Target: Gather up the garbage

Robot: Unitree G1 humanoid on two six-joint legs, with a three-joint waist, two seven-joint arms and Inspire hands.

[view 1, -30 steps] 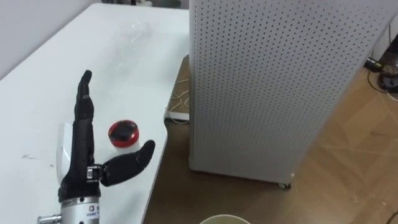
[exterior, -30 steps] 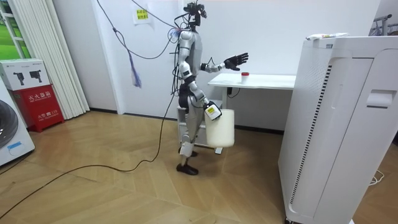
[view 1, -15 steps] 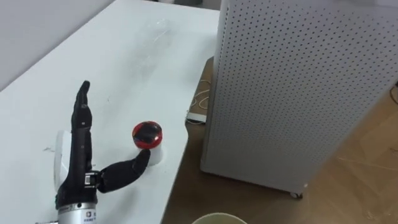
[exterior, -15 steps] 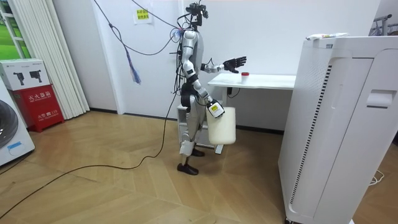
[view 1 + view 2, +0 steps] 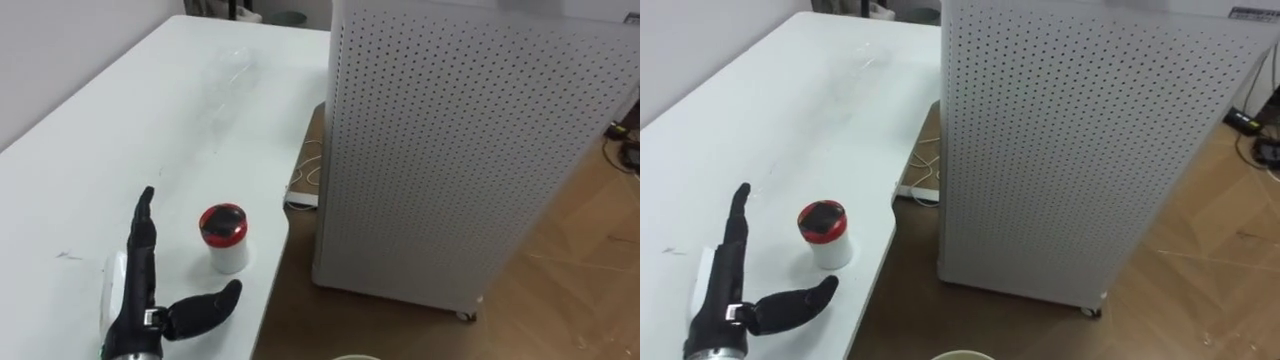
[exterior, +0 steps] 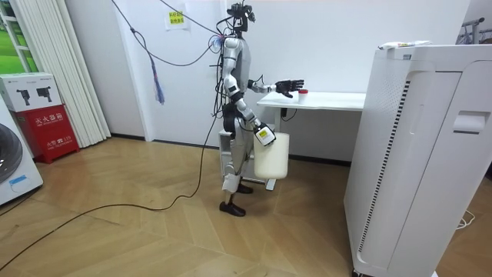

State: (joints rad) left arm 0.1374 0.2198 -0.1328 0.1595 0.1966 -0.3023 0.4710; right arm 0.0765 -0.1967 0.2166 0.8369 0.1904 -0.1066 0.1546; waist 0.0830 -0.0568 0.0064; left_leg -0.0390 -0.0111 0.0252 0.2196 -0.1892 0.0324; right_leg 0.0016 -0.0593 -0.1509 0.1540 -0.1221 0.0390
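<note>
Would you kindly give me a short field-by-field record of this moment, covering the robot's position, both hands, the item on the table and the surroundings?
robot: stands at the end of the white table
left hand: open, fingers straight, over the table, just short of the jar and apart from it
right hand: low at the robot's side, at the top of the cream bin
jar: small, white, red lid, upright near the table's edge
nearby: white perforated unit on the wooden floor beside the table
</note>
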